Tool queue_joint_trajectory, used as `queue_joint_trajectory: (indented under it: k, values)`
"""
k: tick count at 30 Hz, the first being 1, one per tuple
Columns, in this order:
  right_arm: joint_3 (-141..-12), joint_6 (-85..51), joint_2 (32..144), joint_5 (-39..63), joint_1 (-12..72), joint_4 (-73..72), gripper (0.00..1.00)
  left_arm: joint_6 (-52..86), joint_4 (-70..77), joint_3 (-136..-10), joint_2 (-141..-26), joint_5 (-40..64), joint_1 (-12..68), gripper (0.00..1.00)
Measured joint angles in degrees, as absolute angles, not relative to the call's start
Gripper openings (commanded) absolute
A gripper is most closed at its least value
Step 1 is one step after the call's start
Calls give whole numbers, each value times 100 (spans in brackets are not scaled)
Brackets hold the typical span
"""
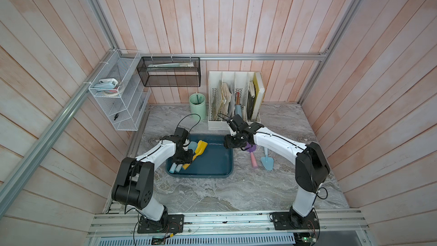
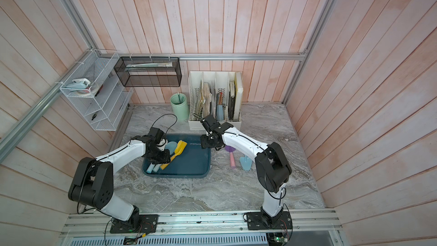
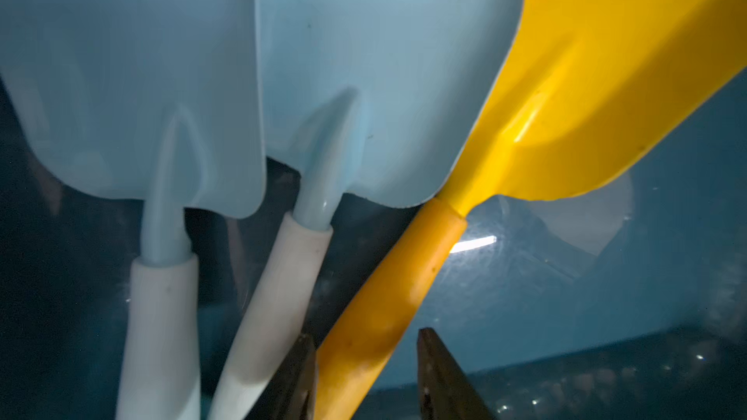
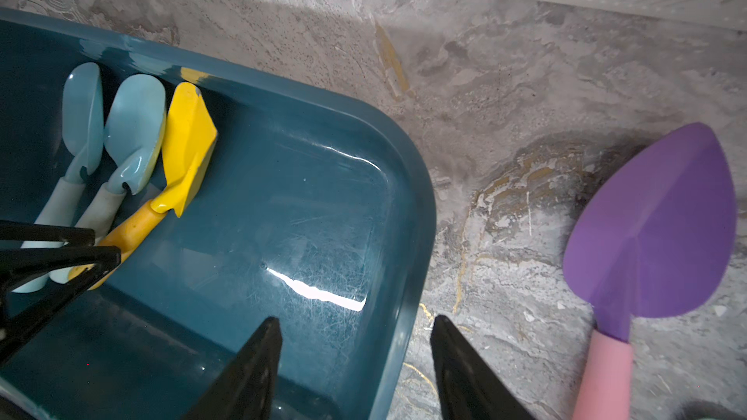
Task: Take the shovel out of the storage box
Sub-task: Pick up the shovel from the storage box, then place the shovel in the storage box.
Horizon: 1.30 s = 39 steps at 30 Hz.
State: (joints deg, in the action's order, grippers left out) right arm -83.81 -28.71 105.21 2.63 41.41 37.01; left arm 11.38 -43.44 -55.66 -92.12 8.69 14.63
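Here's the storage box (image 1: 212, 164), a shallow dark teal-blue plastic tray with rounded corners, sitting on the grey marbled surface (image 1: 212, 192), and the action is all at its end nearest the left arm. Three toy shovels lie in there side by side: two pale blue plastic shovels (image 4: 135, 131) with whitish handles, and right against them the yellow plastic shovel (image 1: 201, 149). It's angled, blade toward the box's far rim, handle toward its near corner. All three are inside the box. The left end effector (image 3: 364, 333) is down in the box with its dark fingers (image 3: 440, 373) either side of the yellow handle, close in. Whether they truly pinch it I cannot tell; a sliver of box floor shows beside one finger. At the box's opposite end, the right end effector (image 4: 356, 319) hangs above the far corner, jaws well apart, straddling the rim with nothing held. Just outside that rim, on the surface, lies a purple-bladed shovel with a pink handle (image 4: 650, 228), and beyond it a light blue trowel (image 1: 267, 162). Behind the box stands a white upright file organiser (image 1: 234, 100).
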Motion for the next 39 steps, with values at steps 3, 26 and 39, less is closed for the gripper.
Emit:
queue_joint_trajectory:
  k: [3, 26, 39]
  values:
    - [-8381, -2873, 10521, 263, 4141, 3701, 62, 1052, -4379, -5640, -9380, 869, 1525, 44]
    - [-8086, -2867, 10077, 220, 3859, 3583, 62, 1441, -4066, -5789, -8917, 1815, 1964, 0]
    - [-7712, -2867, 9852, 220, 3760, 3483, 63, 2213, -3173, -6589, -9942, 2405, 3065, 0]
